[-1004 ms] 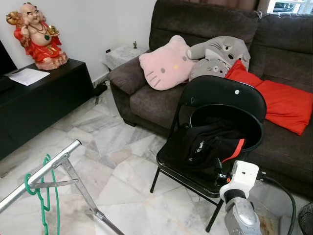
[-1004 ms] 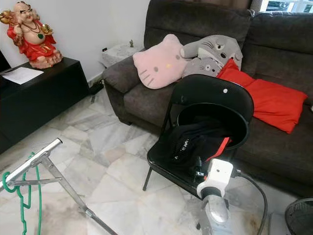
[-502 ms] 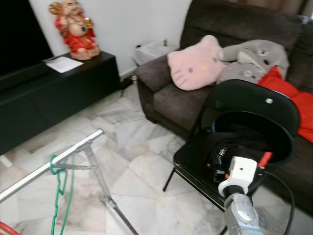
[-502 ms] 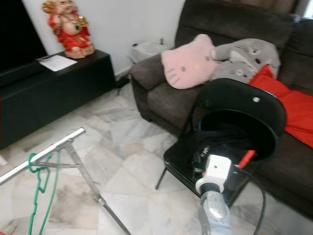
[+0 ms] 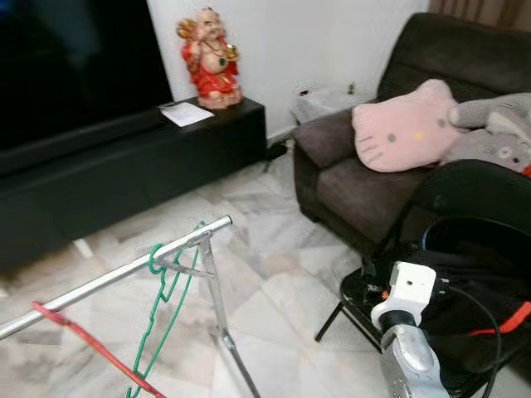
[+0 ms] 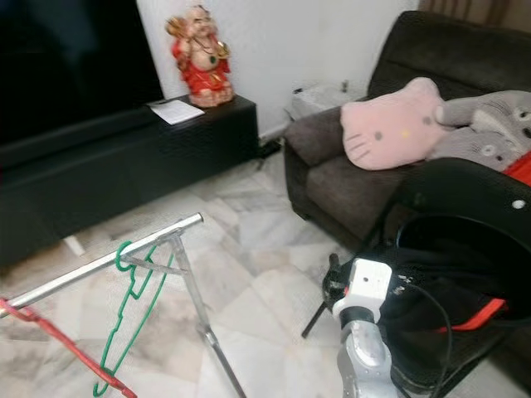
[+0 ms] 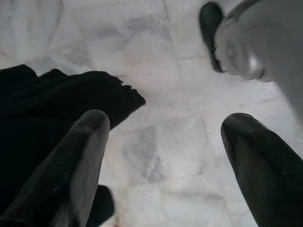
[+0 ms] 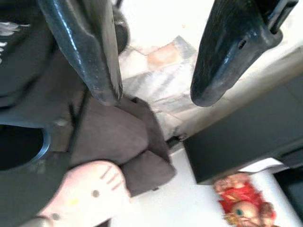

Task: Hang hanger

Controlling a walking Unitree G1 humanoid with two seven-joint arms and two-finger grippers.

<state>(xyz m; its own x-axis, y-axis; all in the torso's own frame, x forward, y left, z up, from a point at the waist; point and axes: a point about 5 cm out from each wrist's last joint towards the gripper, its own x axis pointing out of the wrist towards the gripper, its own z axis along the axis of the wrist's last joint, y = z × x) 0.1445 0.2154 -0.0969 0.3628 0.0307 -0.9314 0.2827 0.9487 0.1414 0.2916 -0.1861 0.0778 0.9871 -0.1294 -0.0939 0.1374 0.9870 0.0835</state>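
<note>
Hanger hooks only partly readable: the green hanger (image 5: 162, 319) hangs from the silver rail (image 5: 116, 278), well left of the right claw (image 8: 156, 90); a red hanger (image 5: 91, 348) runs off the lower edge. Right claw gapes empty beside the black chair (image 5: 481, 240); left claw (image 7: 163, 156) spread wide, empty, over bare marble floor (image 5: 274, 282); sofa (image 5: 348, 174) lies beyond.

Soft, even daylight is filling the room, brightest on the white wall (image 5: 332, 41) at the far side and washing the marble floor (image 5: 274, 274) pale. The television screen (image 5: 75, 66) at far left is sitting in deep shade. Both head views are showing slight softness. In the wrist views, the near black fingers (image 7: 66, 175) are looming out of focus.
</note>
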